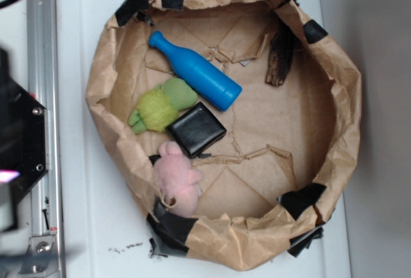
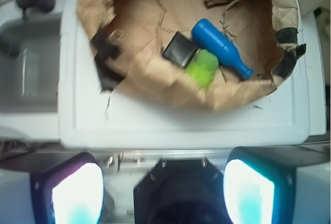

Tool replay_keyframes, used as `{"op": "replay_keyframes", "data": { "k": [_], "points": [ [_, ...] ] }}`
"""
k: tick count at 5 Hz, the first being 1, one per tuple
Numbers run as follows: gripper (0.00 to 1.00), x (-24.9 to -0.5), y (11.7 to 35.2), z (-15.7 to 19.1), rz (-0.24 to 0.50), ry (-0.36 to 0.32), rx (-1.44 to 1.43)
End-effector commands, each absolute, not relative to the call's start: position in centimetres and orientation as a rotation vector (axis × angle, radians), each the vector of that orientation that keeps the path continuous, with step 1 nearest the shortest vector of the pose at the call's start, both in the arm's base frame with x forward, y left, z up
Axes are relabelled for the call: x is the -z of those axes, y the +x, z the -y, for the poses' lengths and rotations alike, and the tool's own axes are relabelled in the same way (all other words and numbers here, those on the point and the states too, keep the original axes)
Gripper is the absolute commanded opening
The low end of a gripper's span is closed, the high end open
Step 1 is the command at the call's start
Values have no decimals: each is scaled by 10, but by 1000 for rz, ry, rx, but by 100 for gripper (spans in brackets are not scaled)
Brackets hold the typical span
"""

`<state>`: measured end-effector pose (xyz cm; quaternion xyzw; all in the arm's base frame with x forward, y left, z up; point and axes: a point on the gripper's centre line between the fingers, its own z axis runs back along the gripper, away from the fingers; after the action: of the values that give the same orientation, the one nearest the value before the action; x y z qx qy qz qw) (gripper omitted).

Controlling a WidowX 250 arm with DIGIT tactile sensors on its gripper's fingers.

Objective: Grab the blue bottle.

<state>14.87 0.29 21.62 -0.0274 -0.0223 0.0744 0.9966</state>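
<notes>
The blue bottle point(image 1: 195, 71) lay on its side inside the crumpled brown paper bowl point(image 1: 347, 98), narrow neck pointing up toward the taped rim, fat end toward the middle of the floor. Right beside it, touching its lower flank, sat the green plush point(image 1: 162, 106). Tucked against the plush was a black square block point(image 1: 196, 129), and below that a pink plush point(image 1: 178, 176) leaned on the bowl's wall. Over on the far side, well apart from the bottle, a dark strip of bark point(image 1: 281, 53) rested against the paper.

From the wrist view, the bottle point(image 2: 221, 48) showed in the upper part of the picture, the green plush point(image 2: 202, 68) and the black block point(image 2: 180, 49) just next to it. The gripper point(image 2: 164, 193) hung back over the white table point(image 2: 181, 123), clear of the bowl's rim, touching nothing. Its two fingers point(image 2: 77, 195) stood wide apart at the bottom corners of the wrist picture, blurred and glowing, with nothing between them.
</notes>
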Motion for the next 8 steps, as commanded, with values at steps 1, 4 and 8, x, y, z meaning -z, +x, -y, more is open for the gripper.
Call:
{"op": "replay_keyframes", "data": {
  "k": [1,4,8],
  "points": [
    [100,-212,160,-43,81,-25,-309],
    [100,-176,210,-79,59,-6,-379],
    [100,-138,260,-30,161,-56,-139]
  ]
}}
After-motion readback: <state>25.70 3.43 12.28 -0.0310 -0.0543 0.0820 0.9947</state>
